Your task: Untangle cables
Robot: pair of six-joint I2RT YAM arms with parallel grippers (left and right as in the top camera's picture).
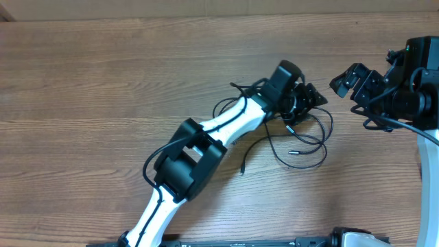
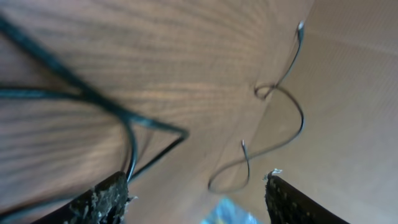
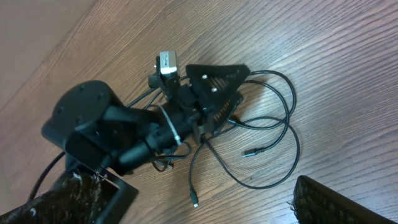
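1. Two thin black cables (image 1: 296, 152) lay in loose, overlapping loops on the wooden table (image 1: 103, 82), right of centre and partly under the left arm.
2. The left gripper (image 1: 310, 101) hovered over the tangle with its jaws partly open. One cord ran just beside a finger (image 2: 106, 199); contact could not be told.
3. The right gripper (image 1: 345, 81) hung near the cables' right side, wide open and empty.

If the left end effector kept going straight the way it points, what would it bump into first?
Likely the thin black cable looping on the wooden table, right ahead of the open left end effector; depth is unclear.
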